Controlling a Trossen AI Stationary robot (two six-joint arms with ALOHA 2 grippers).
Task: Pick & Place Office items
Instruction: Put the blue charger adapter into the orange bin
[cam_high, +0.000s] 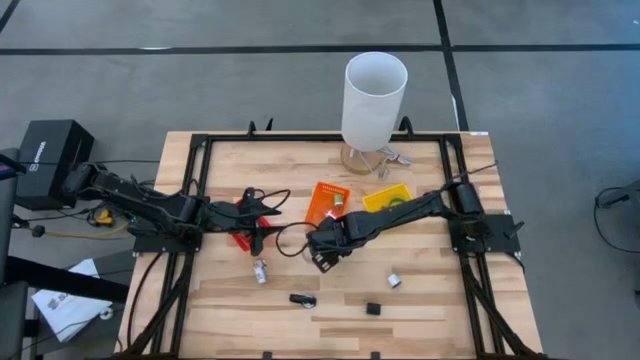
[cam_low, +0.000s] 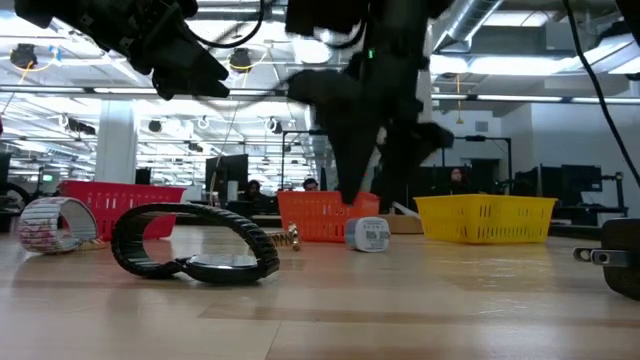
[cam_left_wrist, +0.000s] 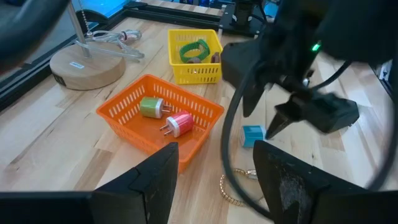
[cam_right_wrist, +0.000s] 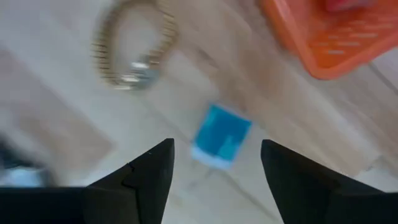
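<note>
Overhead, we see the right gripper (cam_high: 322, 260) mid-table beside the orange bin (cam_high: 328, 201), and the left gripper (cam_high: 257, 238) close by, both spread and holding nothing. Level with the table, a black watch (cam_low: 193, 243) lies long axis sideways. Through our left wrist, a blue piece (cam_left_wrist: 252, 135) sits below the right arm. Through our right wrist, it lies tilted between parted fingers (cam_right_wrist: 149, 168).

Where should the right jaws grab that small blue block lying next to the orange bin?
Take the blue block across its two short flat sides, coming straight down from above. It lies flat on the table, clear of the orange bin and the gold watch band, so both jaws have room. The right gripper hangs open right over it and is probably close to lined up.
</note>
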